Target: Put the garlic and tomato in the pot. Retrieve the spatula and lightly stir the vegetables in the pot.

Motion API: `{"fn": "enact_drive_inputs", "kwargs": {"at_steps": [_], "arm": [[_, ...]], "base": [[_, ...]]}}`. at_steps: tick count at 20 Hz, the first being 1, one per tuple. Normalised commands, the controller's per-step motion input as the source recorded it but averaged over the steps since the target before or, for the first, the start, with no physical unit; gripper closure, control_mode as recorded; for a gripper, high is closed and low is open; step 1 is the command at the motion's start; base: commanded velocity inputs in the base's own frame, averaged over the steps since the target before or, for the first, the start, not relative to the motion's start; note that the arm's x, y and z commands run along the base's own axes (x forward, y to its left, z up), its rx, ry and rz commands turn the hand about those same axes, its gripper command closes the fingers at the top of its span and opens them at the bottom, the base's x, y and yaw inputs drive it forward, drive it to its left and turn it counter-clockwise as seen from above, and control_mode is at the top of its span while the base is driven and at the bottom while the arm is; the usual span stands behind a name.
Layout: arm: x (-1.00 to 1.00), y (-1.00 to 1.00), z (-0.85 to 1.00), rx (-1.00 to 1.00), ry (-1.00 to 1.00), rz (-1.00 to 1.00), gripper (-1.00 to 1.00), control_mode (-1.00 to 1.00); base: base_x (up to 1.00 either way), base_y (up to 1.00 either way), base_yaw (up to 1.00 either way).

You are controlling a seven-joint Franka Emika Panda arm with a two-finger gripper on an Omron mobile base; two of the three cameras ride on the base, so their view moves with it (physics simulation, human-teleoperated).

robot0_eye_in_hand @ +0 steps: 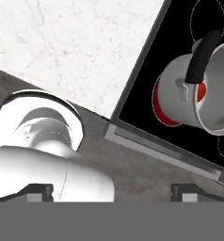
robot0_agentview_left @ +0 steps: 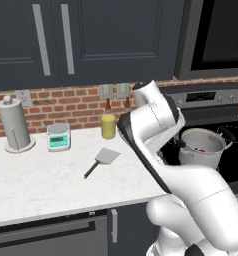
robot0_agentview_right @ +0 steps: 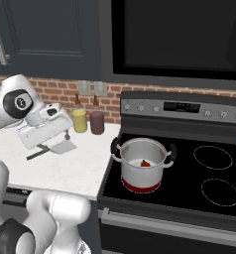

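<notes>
Tool [robot0_agentview_right: 65, 133] hung at the left of the right base view, low above the white surface [robot0_agentview_left: 36, 175] and just over the spatula; its fingertips [robot0_eye_in_hand: 187, 192] sat far apart at the bottom corners of the hand view, so it was spread and pinched nothing.

The spatula [robot0_agentview_left: 102, 161] lay flat on the surface at the middle of the left base view. Its long axis ran diagonally there, with the grey squarish blade toward the upper right and the thin black handle pointing to the lower left. In the right base view its blade [robot0_agentview_right: 63, 147] showed just below the tool, the handle trailing to the left.

The pot [robot0_agentview_right: 142, 163] stood upright on the red front-left burner of the black stove [robot0_agentview_right: 189, 198], at the centre of the right base view, one black handle at each side. The tomato [robot0_agentview_right: 145, 163] lay inside it. A pale patch beside the tomato could have been the garlic; I could not tell.
</notes>
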Motion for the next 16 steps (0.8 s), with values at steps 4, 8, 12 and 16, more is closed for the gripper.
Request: {"fn": "enact_drive_inputs", "kwargs": {"at_steps": [4,8,12,16], "arm": [[0.0,1.0,-0.15,-0.15,0.07,0.57,-1.0,-1.0],[0.0,1.0,-0.17,-0.17,0.07,0.53,-1.0,-1.0],[0.05,1.0,-0.18,-0.22,0.05,0.44,-1.0,-1.0],[0.29,0.97,-0.21,-0.2,0.08,0.37,-1.0,-1.0]], "base": [[0.0,0.0,0.0],[0.0,0.0,0.0],[0.0,0.0,0.0],[0.0,0.0,0.0]]}}
